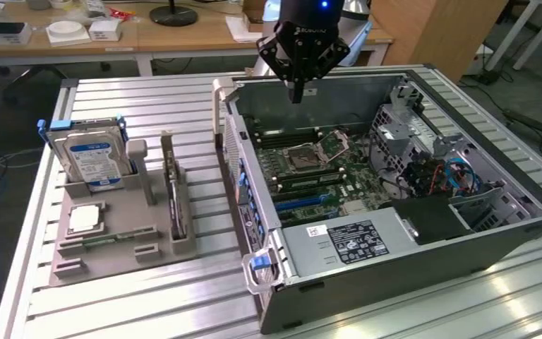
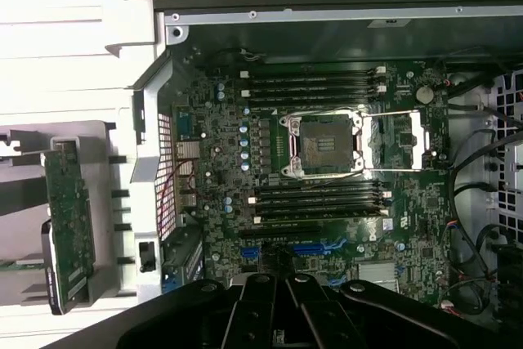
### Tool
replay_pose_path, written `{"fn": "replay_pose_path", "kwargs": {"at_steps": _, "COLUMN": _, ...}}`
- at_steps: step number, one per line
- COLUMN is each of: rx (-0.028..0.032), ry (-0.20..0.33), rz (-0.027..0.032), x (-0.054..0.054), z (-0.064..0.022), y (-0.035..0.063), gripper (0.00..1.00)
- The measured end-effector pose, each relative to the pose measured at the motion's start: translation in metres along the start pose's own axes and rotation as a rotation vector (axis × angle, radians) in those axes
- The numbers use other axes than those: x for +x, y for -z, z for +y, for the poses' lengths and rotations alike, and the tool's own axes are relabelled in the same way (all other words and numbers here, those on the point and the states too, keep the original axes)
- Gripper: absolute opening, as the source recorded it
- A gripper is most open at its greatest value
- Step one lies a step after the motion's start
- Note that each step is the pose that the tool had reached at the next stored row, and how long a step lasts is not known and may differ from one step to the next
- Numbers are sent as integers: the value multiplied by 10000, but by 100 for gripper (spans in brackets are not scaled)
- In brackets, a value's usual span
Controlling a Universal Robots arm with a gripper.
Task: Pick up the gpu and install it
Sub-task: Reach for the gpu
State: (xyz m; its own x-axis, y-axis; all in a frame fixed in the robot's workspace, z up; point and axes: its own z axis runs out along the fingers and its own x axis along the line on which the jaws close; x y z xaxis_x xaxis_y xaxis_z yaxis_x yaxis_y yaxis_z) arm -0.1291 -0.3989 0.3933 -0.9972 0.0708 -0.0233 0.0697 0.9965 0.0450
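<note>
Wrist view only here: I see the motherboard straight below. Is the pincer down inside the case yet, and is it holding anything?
Observer: No. The pincer hangs shut and empty above the far end of the open computer case.
Operator: Where does the gpu sit?
Observer: The gpu stands on edge in a grey holder, beside the case on the exterior view's left.
Operator: What else is on that holder?
Observer: A hard drive stands upright at its far end.
</note>
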Motion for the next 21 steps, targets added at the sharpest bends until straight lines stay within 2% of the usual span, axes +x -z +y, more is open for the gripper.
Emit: {"fn": "replay_pose_path", "kwargs": {"at_steps": 21, "rx": 0, "ry": 0, "rz": 0, "x": 208, "z": -15, "y": 5, "gripper": 10}}
